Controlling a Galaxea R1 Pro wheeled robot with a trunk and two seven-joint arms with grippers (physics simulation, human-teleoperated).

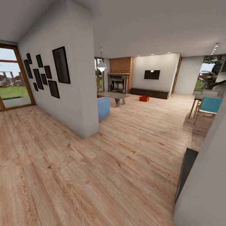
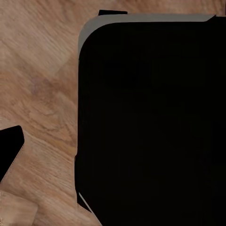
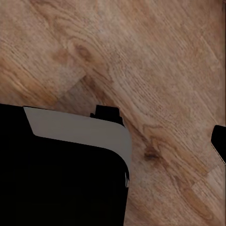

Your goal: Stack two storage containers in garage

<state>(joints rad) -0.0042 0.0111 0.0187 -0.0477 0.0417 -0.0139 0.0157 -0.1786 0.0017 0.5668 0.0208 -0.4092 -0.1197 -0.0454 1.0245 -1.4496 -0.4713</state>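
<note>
One storage container [image 1: 144, 98] (orange-red) sits on the far plank floor [image 1: 94, 169] — either tool's state: cannot tell.

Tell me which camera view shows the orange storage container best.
The head view: the storage container sits small and far off on the wood-plank floor, in front of the long dark cabinet beneath the TV. The left and right wrist views give wood planks and a black robot part close up.

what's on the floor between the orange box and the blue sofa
In the head view, a low grey coffee table stands between the orange storage container and the blue sofa. The rest of that stretch is bare wood-plank floor.
</note>
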